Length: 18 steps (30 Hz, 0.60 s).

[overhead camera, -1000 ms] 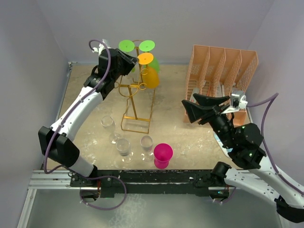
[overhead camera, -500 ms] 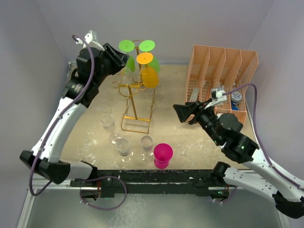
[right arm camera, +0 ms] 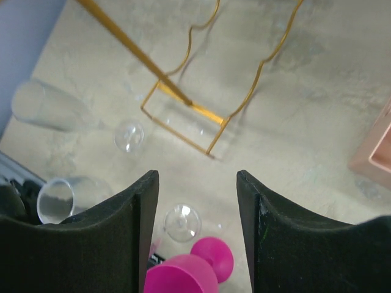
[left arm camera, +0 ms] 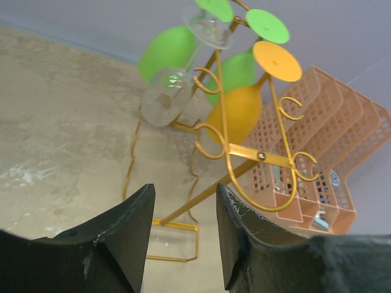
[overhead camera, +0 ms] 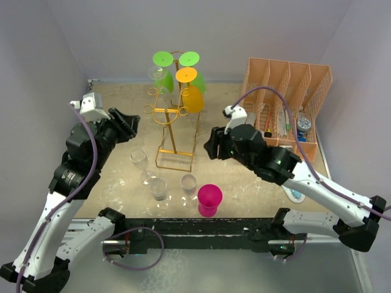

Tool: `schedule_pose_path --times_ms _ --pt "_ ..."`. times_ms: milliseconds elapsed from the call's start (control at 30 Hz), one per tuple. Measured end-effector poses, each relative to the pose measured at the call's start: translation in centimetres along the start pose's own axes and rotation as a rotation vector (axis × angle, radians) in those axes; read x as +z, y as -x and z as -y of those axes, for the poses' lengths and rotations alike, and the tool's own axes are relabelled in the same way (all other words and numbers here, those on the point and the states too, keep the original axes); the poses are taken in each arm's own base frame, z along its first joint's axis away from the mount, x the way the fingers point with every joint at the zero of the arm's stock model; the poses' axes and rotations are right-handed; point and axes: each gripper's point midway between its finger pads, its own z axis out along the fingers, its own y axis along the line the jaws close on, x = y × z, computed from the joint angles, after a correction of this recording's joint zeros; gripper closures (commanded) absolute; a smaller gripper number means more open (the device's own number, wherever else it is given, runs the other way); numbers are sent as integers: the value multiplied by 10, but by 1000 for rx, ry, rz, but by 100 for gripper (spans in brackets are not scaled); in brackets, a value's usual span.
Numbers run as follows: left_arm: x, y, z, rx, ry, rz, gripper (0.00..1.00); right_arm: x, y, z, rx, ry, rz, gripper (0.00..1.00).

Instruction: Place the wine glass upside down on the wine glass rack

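Nearest, a pink goblet (right arm camera: 183, 274) is seen below the right gripper (right arm camera: 197, 183), jaws spread, the left gripper (left arm camera: 183, 201) is held with jaws apart (touching nothing), and beyond it a clear wine glass (left arm camera: 164, 104) is hung upside down on the gold rack (left arm camera: 244, 152).

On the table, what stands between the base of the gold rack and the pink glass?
One clear glass stands upright there, nearer the arms than the gold rack and just behind the pink glass. The top view shows it best.

Pink glass (right arm camera: 188, 270) cropped by right wrist view's lower edge
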Motion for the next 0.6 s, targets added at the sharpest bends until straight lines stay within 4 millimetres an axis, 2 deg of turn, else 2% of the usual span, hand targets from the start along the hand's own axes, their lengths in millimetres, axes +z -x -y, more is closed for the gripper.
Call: schedule_pose_path --times_ms 133,233,400,600 --pt "-10 -5 -27 -3 92 51 57 3 -41 -19 -71 57 -145 45" --pt "-14 -6 -40 -11 139 89 57 -6 -66 -41 -121 131 -227 45" --pt "-17 -6 -52 -30 182 126 57 -18 -89 -70 -182 213 -307 48" --pt "-15 -5 -52 -44 183 144 57 -15 -110 -81 -239 210 -382 54"
